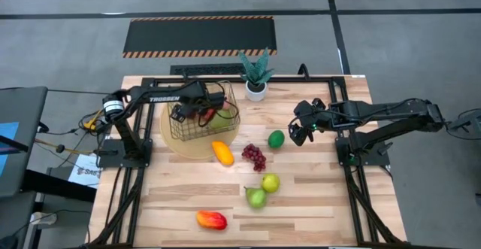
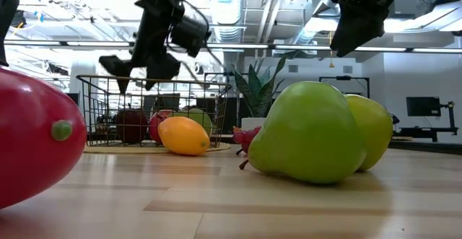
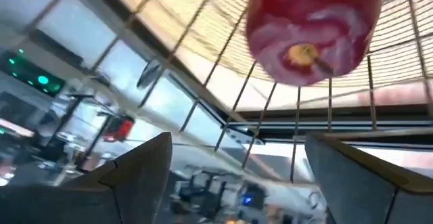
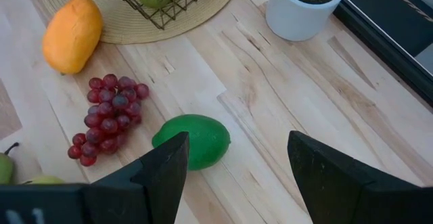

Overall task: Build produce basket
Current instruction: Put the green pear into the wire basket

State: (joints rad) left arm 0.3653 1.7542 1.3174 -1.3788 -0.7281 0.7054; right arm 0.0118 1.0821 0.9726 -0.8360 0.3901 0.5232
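The dark wire basket (image 1: 174,132) stands on a round woven mat (image 1: 197,150) at the far left, with fruit (image 1: 218,118) inside. My left gripper (image 1: 183,113) hangs open over the basket, just above its rim (image 2: 151,80), holding nothing. In the left wrist view a red-pink fruit (image 3: 311,28) lies against the basket's wire beyond the open fingers (image 3: 145,160). My right gripper (image 1: 299,132) hovers open above the table, just right of a green lime (image 4: 193,141). Loose on the table lie a yellow-orange mango (image 1: 222,153), purple grapes (image 1: 254,156), a green apple (image 1: 270,182), a pear (image 1: 255,197) and a red-orange mango (image 1: 211,220).
A spiky potted plant in a white pot (image 1: 255,89) stands at the far edge, between the two arms. Bare wood lies along the near right of the table (image 1: 331,211). Black frame rails run down both sides of the table (image 1: 353,196).
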